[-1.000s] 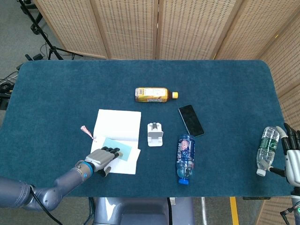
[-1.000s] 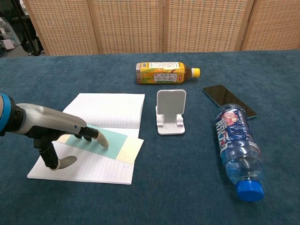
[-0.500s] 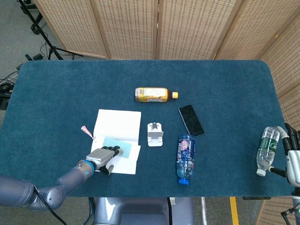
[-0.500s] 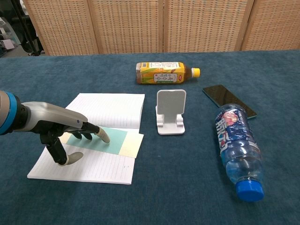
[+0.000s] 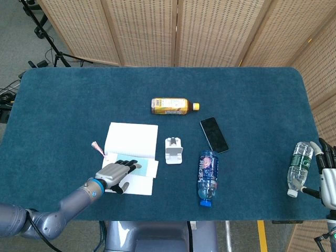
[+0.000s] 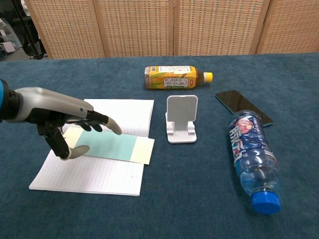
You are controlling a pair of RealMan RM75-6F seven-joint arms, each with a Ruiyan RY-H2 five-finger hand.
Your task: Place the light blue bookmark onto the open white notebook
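The open white notebook lies at the front left of the blue table. The light blue bookmark, with a cream end, lies flat across the near page just below the spine. My left hand hovers over the bookmark's left part with fingers spread and holds nothing. Its thumb tip hangs by the bookmark's left end; I cannot tell if it touches. My right hand is at the table's right edge beside a clear bottle, fingers apart, not gripping it.
A yellow tea bottle lies behind the notebook. A white phone stand stands right of it, then a black phone and a lying blue-capped water bottle. A pink tassel sticks out at the notebook's left edge.
My left hand has lifted off the page and moved slightly forward and to the right. The bookmark has slid slightly up the page and now shows more fully. The right hand has not moved.
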